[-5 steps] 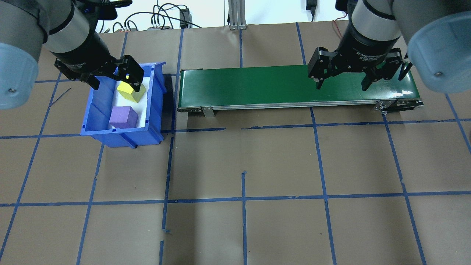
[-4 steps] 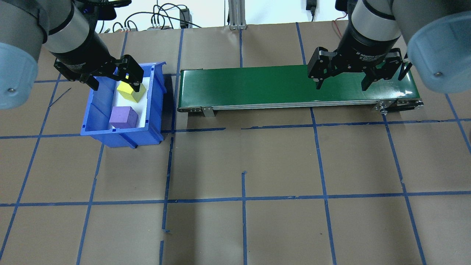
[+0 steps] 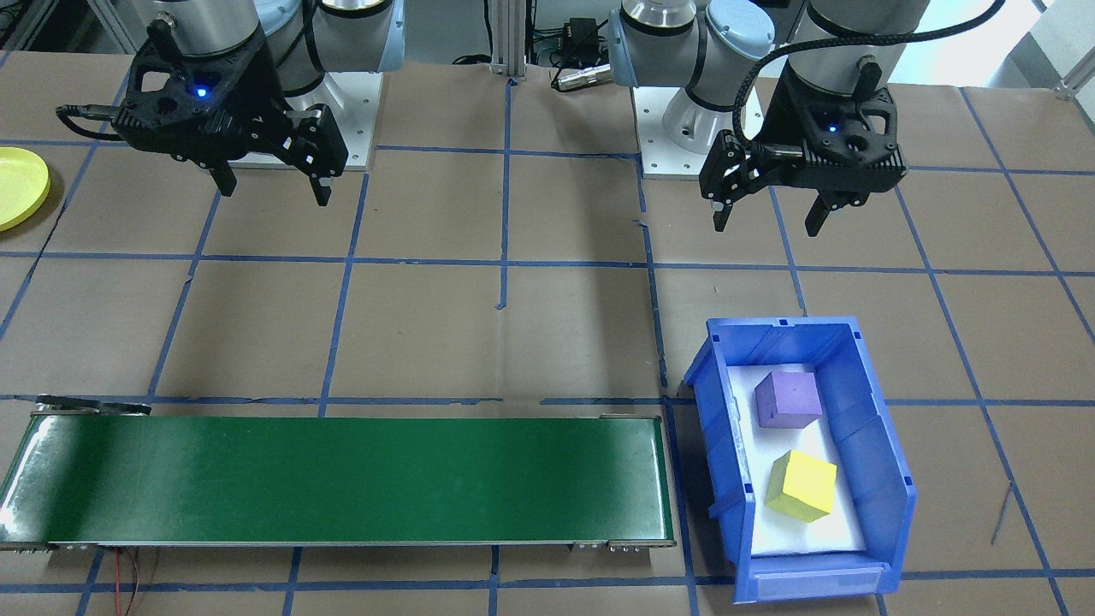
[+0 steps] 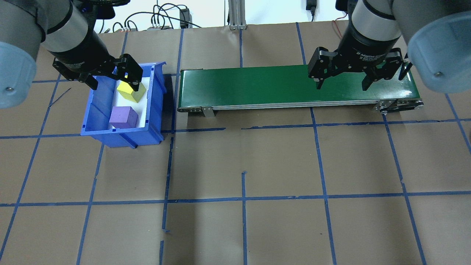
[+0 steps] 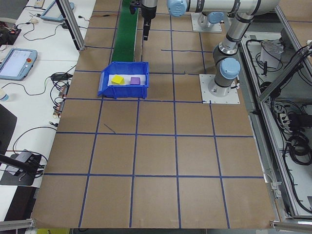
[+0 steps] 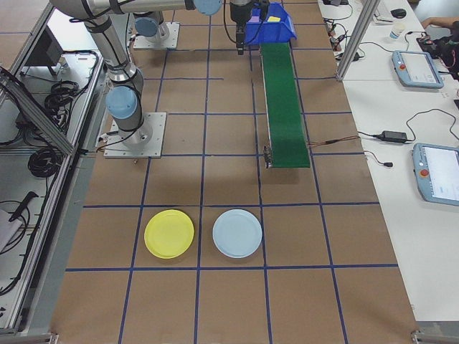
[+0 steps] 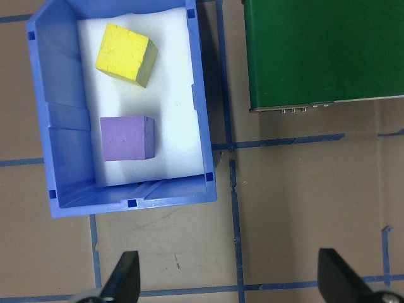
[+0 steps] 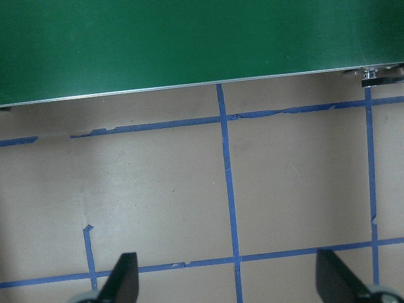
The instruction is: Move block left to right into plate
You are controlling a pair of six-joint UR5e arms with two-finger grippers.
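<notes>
Since a moment ago my left hand has edged slightly toward the worktop's left edge above the blue bin; my right hand has not moved, nor have the blocks. Both hands hang released, fingers spread, grasping nothing. By my reckoning the task is barely begun: the yellow block and the purple block both lie in the bin on its white foam, near the worktop's left end, just beside the green conveyor. The yellow plate sits bare toward the worktop's right end, beside a pale blue plate. Picking, conveying and placing all remain.
</notes>
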